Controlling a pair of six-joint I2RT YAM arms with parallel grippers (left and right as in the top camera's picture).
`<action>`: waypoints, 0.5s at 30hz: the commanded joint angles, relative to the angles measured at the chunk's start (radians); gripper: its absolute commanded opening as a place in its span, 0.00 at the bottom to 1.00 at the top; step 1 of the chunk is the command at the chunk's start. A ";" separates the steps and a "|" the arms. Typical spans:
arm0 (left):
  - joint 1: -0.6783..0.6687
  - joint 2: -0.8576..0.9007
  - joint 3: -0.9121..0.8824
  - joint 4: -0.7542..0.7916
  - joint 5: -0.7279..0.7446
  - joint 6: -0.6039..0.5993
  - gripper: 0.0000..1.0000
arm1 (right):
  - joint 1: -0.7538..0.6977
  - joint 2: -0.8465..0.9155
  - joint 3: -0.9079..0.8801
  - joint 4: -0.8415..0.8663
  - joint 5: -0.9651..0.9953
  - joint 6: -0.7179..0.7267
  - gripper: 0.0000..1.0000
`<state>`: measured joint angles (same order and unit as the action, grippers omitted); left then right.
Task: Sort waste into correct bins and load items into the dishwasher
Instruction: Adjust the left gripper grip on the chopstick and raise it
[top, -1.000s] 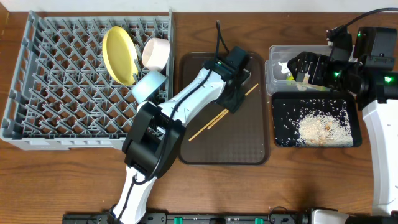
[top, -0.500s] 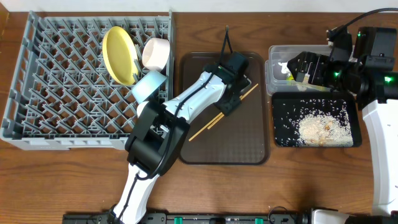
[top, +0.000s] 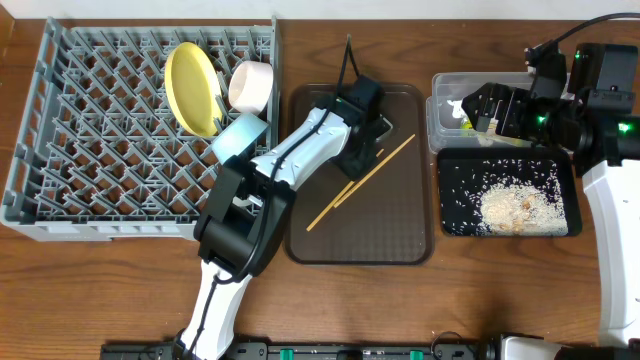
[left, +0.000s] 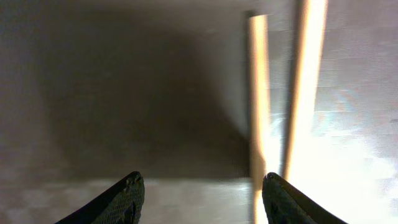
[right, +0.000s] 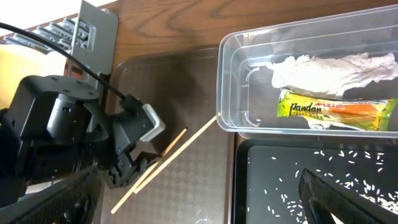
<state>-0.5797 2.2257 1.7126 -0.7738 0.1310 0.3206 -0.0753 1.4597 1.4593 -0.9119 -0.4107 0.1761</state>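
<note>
Since half a second ago, your left gripper (top: 357, 160) has drawn back toward the far left of the brown tray (top: 390, 235), and more of the two chopsticks (top: 362, 183) now lies uncovered.

Left of the brown tray stands the grey rack (top: 100, 150). At the rack's far edge, on the side nearest the tray, you have the yellow plate (top: 192, 88) on edge. The cream cup (top: 251, 86) is just beside it, and the blue bowl (top: 240, 135) is just below the cup.

On the brown tray your left gripper points down with its jaws spread and nothing pinched. In the wrist view one chopstick runs just inside one jaw tip, and the other runs alongside, just beyond it. Both chopsticks lie flat and side by side, slanting from the tray's near left toward its far right corner.

Right of the brown tray's far corner sits the clear tub (top: 440, 120). It holds the white paper (right: 323, 68) and the snack wrapper (right: 336, 109). Your right gripper (top: 490, 108) hovers above the tub with its jaws wide and empty.

Right of the brown tray's middle, touching the tub's near side, is the black tray (top: 447, 215). The rice scraps (top: 515, 208) are scattered in it.
</note>
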 joint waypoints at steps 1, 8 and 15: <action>-0.002 0.017 -0.008 -0.006 0.053 0.023 0.62 | 0.004 -0.001 0.003 -0.001 0.000 0.006 0.99; 0.011 0.011 -0.006 -0.007 0.053 0.023 0.62 | 0.004 -0.001 0.003 -0.001 0.000 0.006 0.99; 0.011 0.026 -0.007 0.008 0.052 0.023 0.62 | 0.004 -0.001 0.003 -0.001 0.000 0.006 0.99</action>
<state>-0.5732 2.2257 1.7126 -0.7719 0.1749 0.3233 -0.0753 1.4597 1.4593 -0.9119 -0.4107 0.1761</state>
